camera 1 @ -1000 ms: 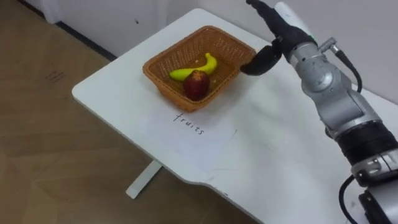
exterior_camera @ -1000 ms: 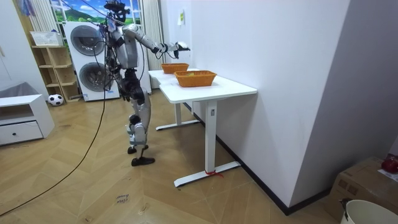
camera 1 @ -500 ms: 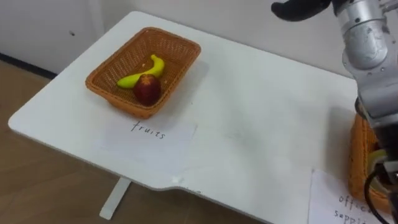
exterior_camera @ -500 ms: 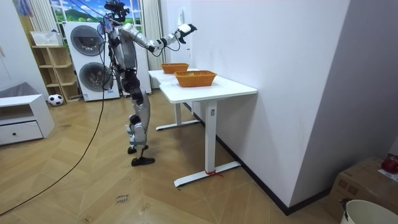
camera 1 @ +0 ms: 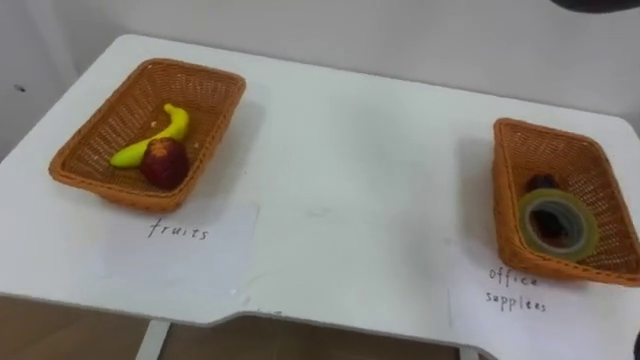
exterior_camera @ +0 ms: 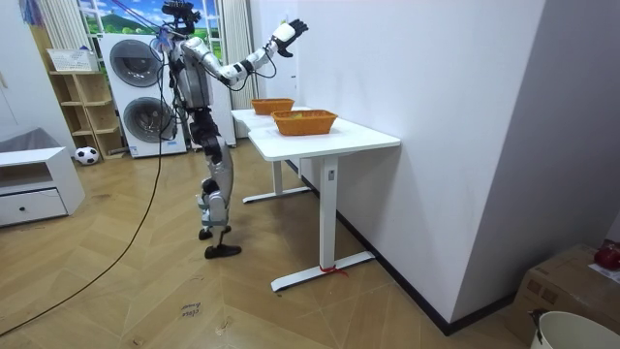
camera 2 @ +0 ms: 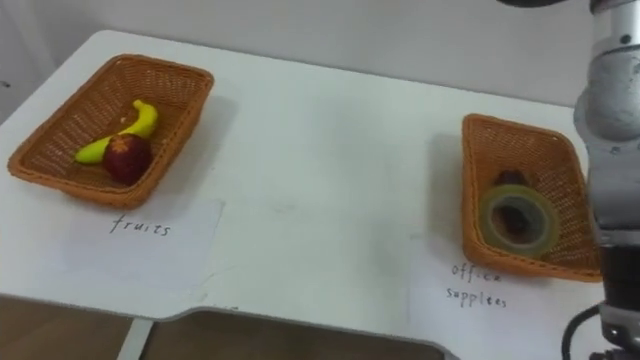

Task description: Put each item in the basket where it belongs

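Observation:
On the white table (camera 1: 350, 190) the fruit basket (camera 1: 105, 190) stands at the left, holding a yellow banana (camera 1: 160, 135) and a red apple (camera 1: 165, 163). The office supplies basket (camera 1: 508, 190) stands at the right with a roll of tape (camera 1: 530, 222) and a small dark thing (camera 1: 542, 184) in it. My right hand (exterior_camera: 289, 31) is raised high above the table, fingers straight and empty. Its forearm (camera 2: 615, 90) rises along the right edge of the right eye view.
Paper labels lie before each basket: "fruits" (camera 1: 178, 232) and "office supplies" (camera 1: 515, 290). A white wall runs behind the table. I stand at the table's long side. Washing machines (exterior_camera: 136, 92) and a shelf (exterior_camera: 77, 102) are behind me.
My right arm has swung up from beside the fruit basket to high over the table. The eye view has turned right, bringing the office supplies basket into sight. The basket contents have not moved.

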